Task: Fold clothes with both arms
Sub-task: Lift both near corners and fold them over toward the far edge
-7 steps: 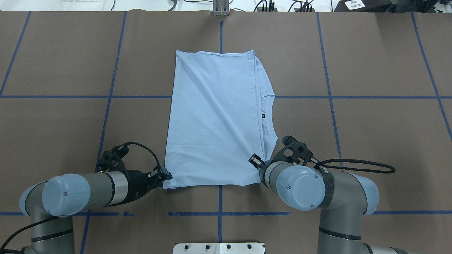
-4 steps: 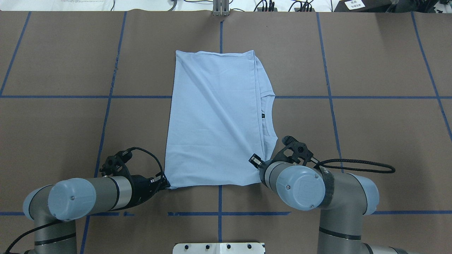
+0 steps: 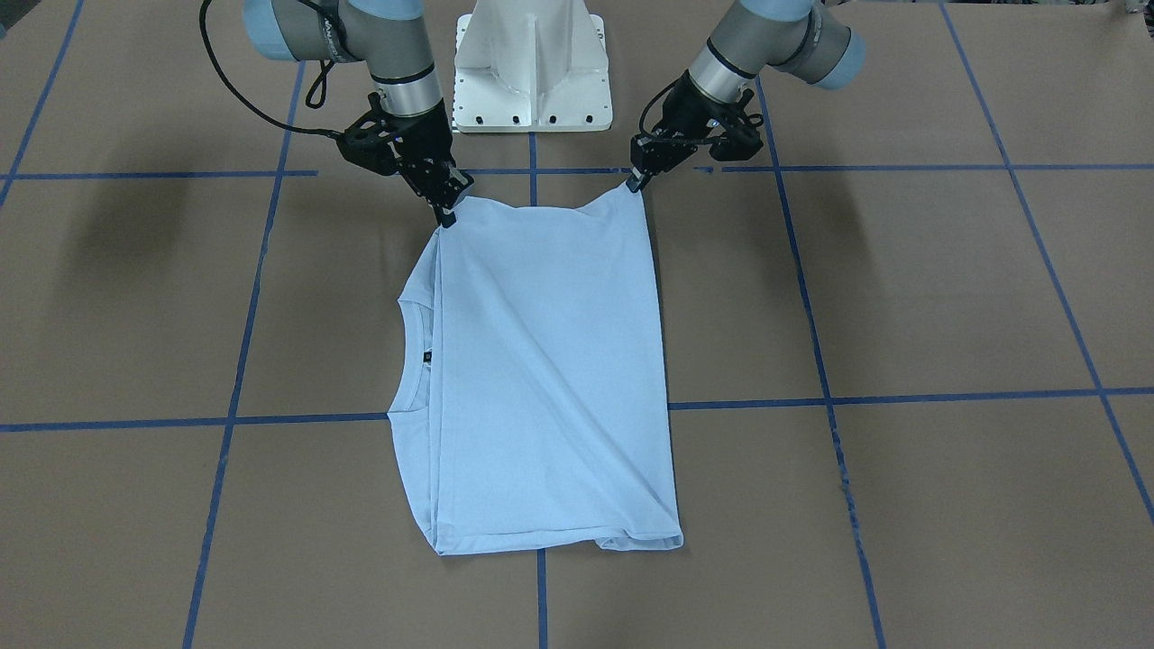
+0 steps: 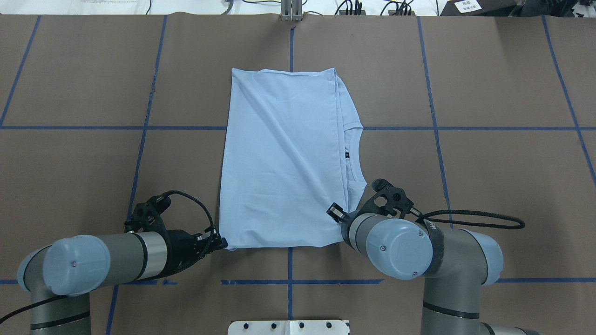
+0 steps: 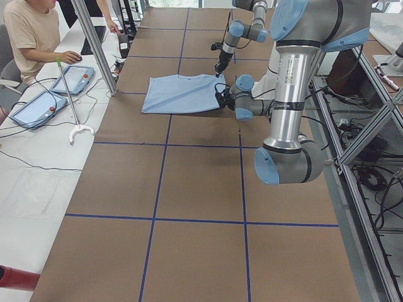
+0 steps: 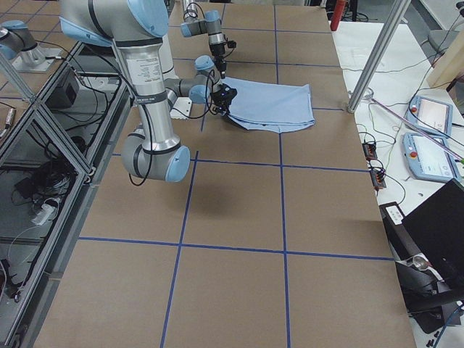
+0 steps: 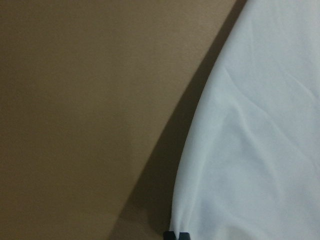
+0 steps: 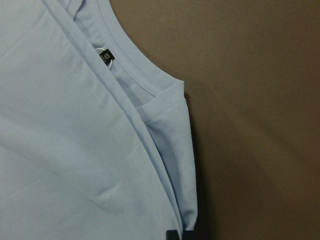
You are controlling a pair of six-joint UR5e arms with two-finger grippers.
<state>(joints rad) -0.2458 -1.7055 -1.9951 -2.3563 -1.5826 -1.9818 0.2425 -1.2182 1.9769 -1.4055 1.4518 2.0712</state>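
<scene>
The light blue T-shirt (image 4: 284, 158) lies folded lengthwise on the brown table, with its ribbed collar (image 4: 352, 153) and a small black label showing at its right edge. The palm-tree print is hidden. My left gripper (image 4: 222, 243) is shut on the shirt's near left corner, also seen in the front-facing view (image 3: 634, 183). My right gripper (image 3: 447, 214) is shut on the near right corner; in the overhead view its wrist covers it. The near hem sags a little between the two corners. The right wrist view shows the collar (image 8: 135, 70) and folded layers.
The white pedestal base (image 3: 532, 72) stands just behind the grippers. Blue tape lines (image 4: 139, 128) grid the brown table cover. A metal post (image 4: 291, 11) stands at the far edge. An operator (image 5: 31, 31) sits with tablets (image 5: 38, 104) beyond the far side.
My left gripper was open beside the near left corner, then moved in and shut on it. The near hem has shifted slightly. The right arm has barely moved.
</scene>
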